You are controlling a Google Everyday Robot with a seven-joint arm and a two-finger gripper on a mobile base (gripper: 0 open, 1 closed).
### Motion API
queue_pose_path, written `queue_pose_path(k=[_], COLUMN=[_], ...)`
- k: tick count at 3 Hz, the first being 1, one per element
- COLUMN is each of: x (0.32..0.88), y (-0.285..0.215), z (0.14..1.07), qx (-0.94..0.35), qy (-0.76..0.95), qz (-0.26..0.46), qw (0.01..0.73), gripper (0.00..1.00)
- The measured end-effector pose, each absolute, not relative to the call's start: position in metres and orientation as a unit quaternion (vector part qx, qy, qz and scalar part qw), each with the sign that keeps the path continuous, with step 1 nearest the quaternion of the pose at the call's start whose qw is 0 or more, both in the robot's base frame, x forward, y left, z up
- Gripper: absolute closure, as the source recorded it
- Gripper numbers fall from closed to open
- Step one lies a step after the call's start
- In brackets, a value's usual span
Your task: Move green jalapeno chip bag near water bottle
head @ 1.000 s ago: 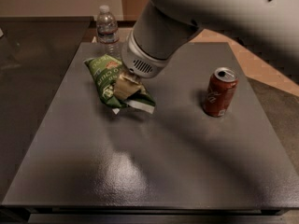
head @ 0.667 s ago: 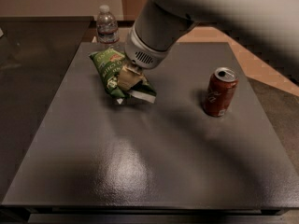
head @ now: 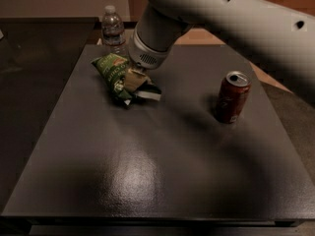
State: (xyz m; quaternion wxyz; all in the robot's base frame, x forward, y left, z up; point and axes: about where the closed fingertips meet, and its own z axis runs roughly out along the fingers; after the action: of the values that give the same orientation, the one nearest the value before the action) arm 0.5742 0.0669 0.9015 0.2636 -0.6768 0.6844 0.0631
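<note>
The green jalapeno chip bag [head: 114,73] is a crinkly green snack bag at the back left of the dark table, tilted, its upper end toward the water bottle. The water bottle [head: 112,29] is small and clear with a white cap, standing upright at the table's back left edge, just beyond the bag. My gripper [head: 139,84] hangs from the big white arm and sits at the bag's right lower end, starting to open. The bag is a short gap from the bottle.
A red-brown soda can [head: 232,97] stands upright at the right of the table [head: 147,171]. The white arm [head: 221,14] crosses the upper right. A darker surface lies to the left and tan floor shows at the back right.
My gripper has moved the chip bag a little back, closer to the water bottle. The can and bottle have not moved.
</note>
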Motion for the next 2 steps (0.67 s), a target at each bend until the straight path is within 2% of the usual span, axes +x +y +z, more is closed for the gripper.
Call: queue_pose_path(k=[2], x=[0.5921], y=[0.0713], z=[0.8807], qx=[-0.706], qy=[0.659], qz=[0.048], qw=[0.256], gripper=[0.36])
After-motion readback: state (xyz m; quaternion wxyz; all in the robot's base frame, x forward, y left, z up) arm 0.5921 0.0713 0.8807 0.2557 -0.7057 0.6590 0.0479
